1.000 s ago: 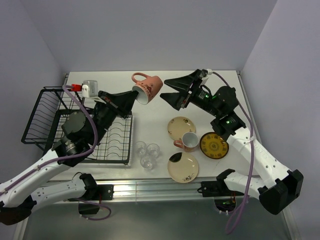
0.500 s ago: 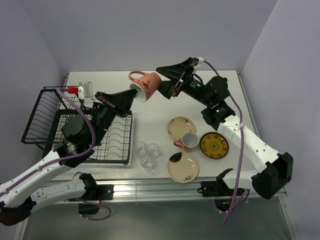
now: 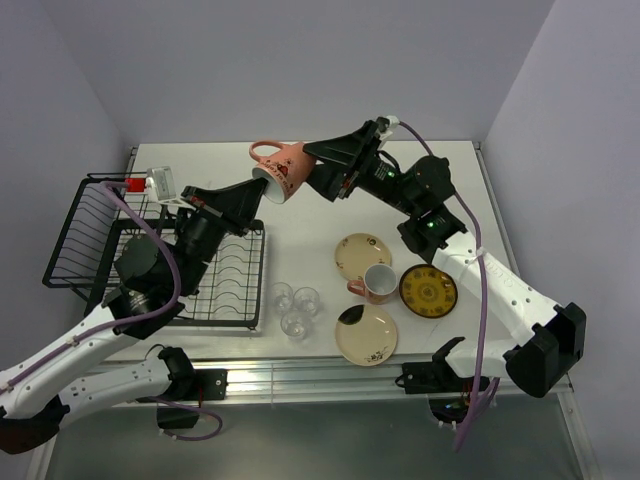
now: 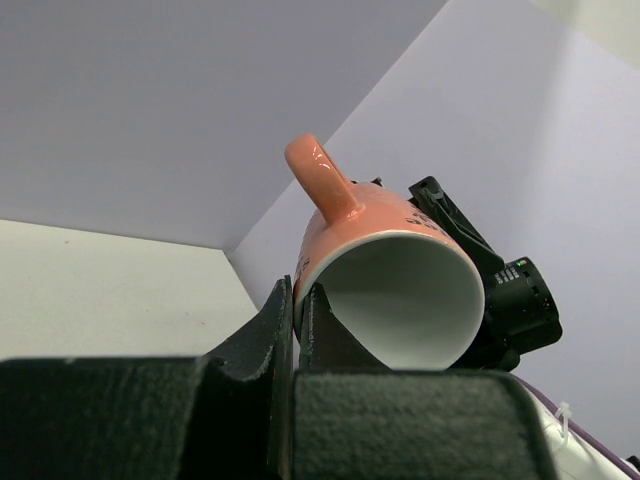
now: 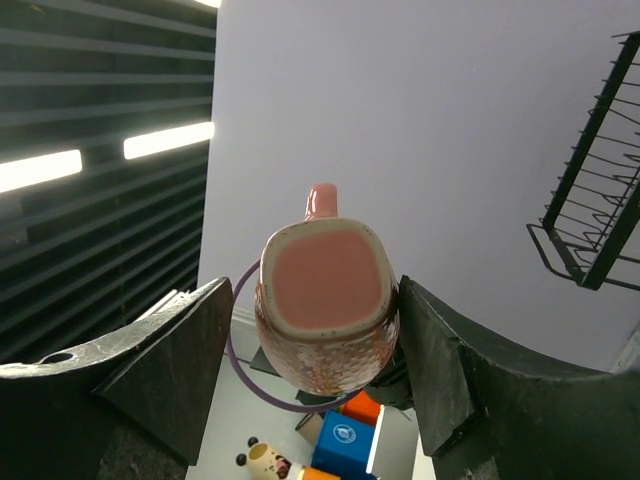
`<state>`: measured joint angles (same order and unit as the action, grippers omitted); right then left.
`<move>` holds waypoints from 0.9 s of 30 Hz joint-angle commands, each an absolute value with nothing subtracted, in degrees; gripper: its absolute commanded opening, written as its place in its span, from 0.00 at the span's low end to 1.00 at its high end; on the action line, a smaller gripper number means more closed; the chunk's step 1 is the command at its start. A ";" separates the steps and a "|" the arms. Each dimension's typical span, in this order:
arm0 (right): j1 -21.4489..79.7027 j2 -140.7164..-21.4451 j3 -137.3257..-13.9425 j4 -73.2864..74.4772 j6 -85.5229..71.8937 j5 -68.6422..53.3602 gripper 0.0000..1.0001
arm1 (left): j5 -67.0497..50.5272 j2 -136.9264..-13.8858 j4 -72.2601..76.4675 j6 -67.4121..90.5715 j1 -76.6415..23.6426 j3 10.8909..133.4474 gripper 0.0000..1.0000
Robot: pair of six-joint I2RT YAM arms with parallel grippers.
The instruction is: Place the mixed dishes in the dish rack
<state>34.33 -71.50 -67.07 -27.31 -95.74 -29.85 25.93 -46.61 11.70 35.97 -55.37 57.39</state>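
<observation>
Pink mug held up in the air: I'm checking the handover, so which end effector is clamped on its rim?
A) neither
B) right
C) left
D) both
C: the left end effector pinches the rim of the pink mug; the right end effector stands open around its base.

Worktop [image 3: 300, 235]: we see a white surface filling the middle of the top view.
Walls [image 3: 300, 70]: pale lilac, closing in the back, left and right of that frame.
Rail [image 3: 320, 372]: a silver metal strip across the lower part of the frame.
Slatted panel [image 5: 100, 80]: dark, at the left of the right wrist view, crossed by two bright light bars [image 5: 165, 140].
Blue box [image 5: 345, 440]: bottom centre, where we make out a round white mark, with an orange piece [image 5: 362, 408] just above.
Small figure [image 5: 262, 462]: pale with dark ears, at the bottom edge.
</observation>
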 commanded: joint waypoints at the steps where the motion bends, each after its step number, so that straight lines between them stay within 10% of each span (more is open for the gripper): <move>1: 35.16 -70.75 -69.43 -33.05 -94.49 -31.46 0.74 | 29.44 -44.91 14.25 37.87 -55.37 57.92 0.00; 27: 39.11 -78.57 -77.16 -34.45 -93.96 -31.46 0.71 | 28.92 -41.92 12.13 44.30 -55.37 54.58 0.00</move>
<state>37.89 -78.22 -72.51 -30.37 -94.02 -30.89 29.82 -42.76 11.27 43.27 -55.31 54.89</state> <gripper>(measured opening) 0.719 0.034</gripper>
